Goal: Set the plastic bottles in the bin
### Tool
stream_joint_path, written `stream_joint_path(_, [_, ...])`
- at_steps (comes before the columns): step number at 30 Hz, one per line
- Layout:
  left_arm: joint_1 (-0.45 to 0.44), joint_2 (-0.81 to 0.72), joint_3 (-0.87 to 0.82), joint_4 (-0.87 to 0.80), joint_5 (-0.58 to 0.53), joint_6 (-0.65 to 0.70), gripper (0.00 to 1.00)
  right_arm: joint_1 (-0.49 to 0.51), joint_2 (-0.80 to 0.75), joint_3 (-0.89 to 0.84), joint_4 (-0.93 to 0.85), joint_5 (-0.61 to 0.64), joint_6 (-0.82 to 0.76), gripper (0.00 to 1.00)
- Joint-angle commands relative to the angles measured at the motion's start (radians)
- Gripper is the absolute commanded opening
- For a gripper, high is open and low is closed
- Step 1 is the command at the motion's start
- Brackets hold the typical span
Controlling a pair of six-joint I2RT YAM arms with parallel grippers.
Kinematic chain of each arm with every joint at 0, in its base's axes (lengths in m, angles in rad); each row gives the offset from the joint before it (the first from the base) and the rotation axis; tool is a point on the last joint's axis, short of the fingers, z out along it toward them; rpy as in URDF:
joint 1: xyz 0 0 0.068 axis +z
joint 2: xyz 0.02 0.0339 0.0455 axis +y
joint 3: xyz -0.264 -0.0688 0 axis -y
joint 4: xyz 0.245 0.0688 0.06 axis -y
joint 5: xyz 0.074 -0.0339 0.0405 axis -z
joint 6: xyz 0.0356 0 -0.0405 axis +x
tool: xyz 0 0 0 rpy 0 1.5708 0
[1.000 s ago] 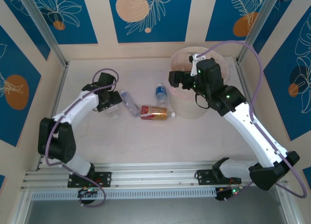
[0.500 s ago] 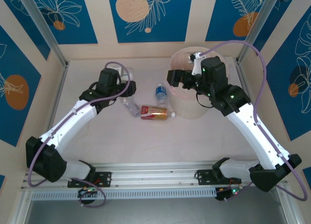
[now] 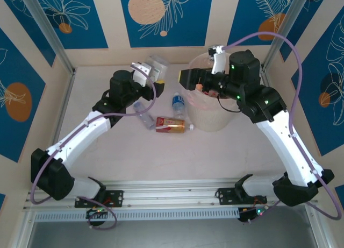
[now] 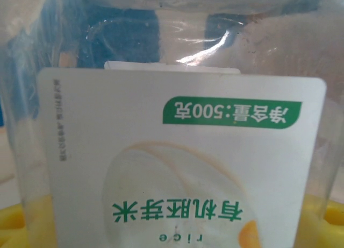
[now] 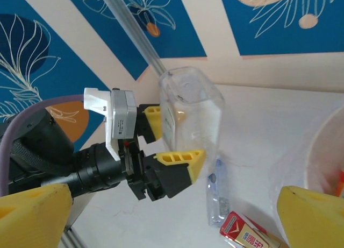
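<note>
Yellow pads of the left gripper [image 5: 171, 143] are clamped on a clear, square-sided bottle [image 5: 191, 111], one pad on each side of its lower part. The jaws stand about three-quarters open to take its width. The bottle is lifted off the counter [image 3: 123, 151], near the back wall and left of the bin [image 3: 217, 121]. In the left wrist view its white label [image 4: 183, 156] with green printing sits close to the lens, and a yellow pad shows at each lower corner.

The right gripper [image 3: 192, 81] is spread wide with nothing between its fingers [image 5: 32, 215]. It hangs at the bin's left rim, facing the held bottle.

The bin is a large round cream bucket at the far right of the counter. The right arm covers most of its mouth. A scrap of orange-red [image 3: 200, 88] shows just inside the left rim, but I cannot tell what it is.

Three more bottles lie on the counter left of the bin:
- a blue-labelled bottle [image 3: 178, 104], nearest the bin
- a red-labelled bottle [image 3: 171, 124], on its side just in front of the blue one
- a plain clear bottle [image 3: 143, 114], below the left gripper
</note>
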Motion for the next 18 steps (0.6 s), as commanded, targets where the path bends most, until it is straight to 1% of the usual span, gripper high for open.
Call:
stream_joint_path(1, [-0.017, -0.011, 0.013, 0.123, 0.109, 0.092, 0.73, 0.005, 0.046, 0.042, -0.058, -0.008, -0.034, 0.99])
stream_joint_path(5, [-0.027, -0.030, 0.017, 0.134, 0.174, 0.117, 0.73, 0.004, 0.110, 0.104, -0.090, 0.012, -0.051, 1.00])
stream_joint_path(9, [-0.040, -0.038, 0.034, 0.110, 0.218, 0.143, 0.73, 0.005, 0.176, 0.166, -0.096, -0.021, -0.064, 1.00])
stream_joint_path(13, [-0.052, -0.037, 0.052, 0.091, 0.233, 0.157, 0.74, 0.005, 0.229, 0.208, -0.094, -0.046, -0.069, 1.00])
stream_joint_path(18, [-0.058, -0.046, 0.053, 0.100, 0.244, 0.155, 0.74, 0.005, 0.270, 0.217, -0.097, -0.035, -0.069, 0.98])
